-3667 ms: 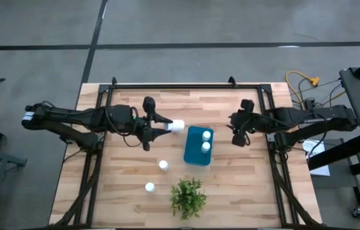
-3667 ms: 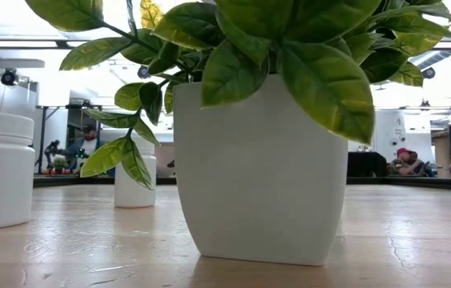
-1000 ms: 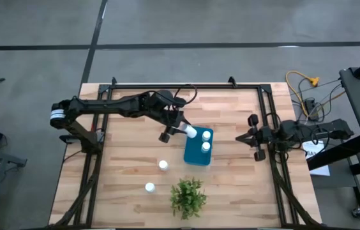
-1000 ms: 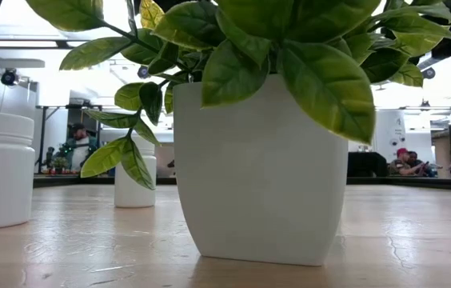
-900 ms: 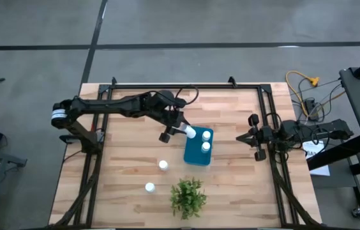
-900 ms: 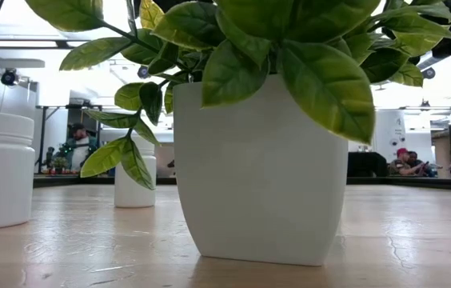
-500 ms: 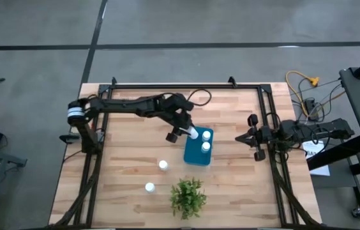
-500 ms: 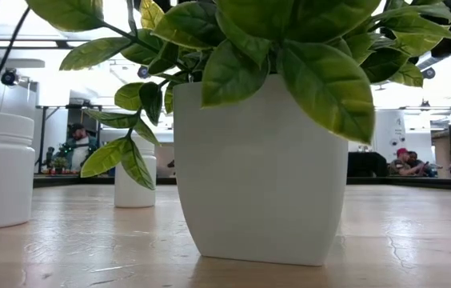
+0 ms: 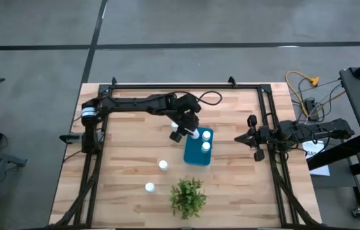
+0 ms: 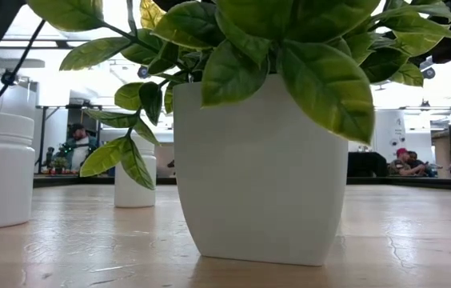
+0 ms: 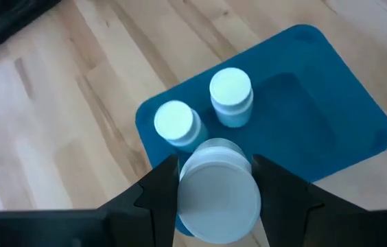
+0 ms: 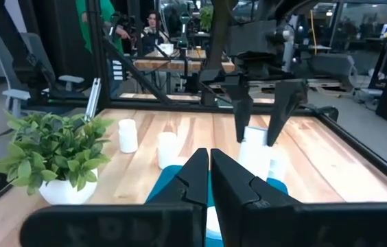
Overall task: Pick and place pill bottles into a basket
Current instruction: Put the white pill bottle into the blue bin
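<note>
High view: we're straight above, looking down on the whole table point(image 9: 129, 153), both arms, and grey floor all round.
Low view: we're down at table-top height, facing level into the room, so near the plant point(image 10: 261, 168) that its white pot fills the middle.
Left wrist view: we look steeply down past this arm's own fingers point(image 11: 156, 195), close over the basket point(image 11: 317, 123).
Right wrist view: we look level across the table from the right edge, past this arm's own fingers.
Shared: the basket point(image 9: 193, 155) shows from above and from both wrists; the plant point(image 12: 49, 147) shows everywhere but the left wrist.
</note>
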Robot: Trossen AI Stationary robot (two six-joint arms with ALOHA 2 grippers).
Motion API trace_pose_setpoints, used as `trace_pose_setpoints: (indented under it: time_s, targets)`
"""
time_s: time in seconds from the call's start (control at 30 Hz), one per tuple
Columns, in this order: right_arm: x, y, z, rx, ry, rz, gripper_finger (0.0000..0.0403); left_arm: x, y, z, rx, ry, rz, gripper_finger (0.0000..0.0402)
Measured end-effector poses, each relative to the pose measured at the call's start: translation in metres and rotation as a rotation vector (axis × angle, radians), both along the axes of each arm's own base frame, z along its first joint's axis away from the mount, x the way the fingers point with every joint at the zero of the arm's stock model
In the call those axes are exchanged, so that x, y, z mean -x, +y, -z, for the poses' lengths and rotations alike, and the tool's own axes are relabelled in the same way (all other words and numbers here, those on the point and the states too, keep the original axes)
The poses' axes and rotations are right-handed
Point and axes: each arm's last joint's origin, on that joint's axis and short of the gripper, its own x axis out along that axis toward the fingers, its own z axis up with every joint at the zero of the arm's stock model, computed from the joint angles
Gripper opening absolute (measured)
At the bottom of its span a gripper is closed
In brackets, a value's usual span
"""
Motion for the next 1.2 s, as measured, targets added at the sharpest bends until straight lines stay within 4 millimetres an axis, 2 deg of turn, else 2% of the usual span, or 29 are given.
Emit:
trace_pose_setpoints:
  time_s: [0.27, 0.83, 0.97, 1.1, 1.2]
  targets:
    - [-0.001, 0.0, 0.001, 0.002, 0.007, 0.0, 0.0008, -0.002, -0.005, 0.011, -0.052, 0.035, 0.034, 0.0144]
    - [-0.001, 0.0, 0.001, 0.005, 0.008, -0.001, 0.0008, 0.0, -0.004, 0.015, -0.077, 0.046, 0.048, 0.0144]
    - [-0.001, 0.0, 0.001, 0.009, 0.008, -0.001, 0.0008, -0.003, -0.002, 0.024, -0.073, 0.07, 0.036, 0.0144]
    - [-0.001, 0.0, 0.001, 0.007, 0.009, -0.003, 0.0008, -0.013, 0.0, 0.043, -0.092, 0.116, 0.02, 0.0144]
    - [-0.001, 0.0, 0.002, 0.003, 0.019, -0.003, 0.0008, -0.019, 0.002, 0.045, -0.1, 0.11, 0.02, 0.0144]
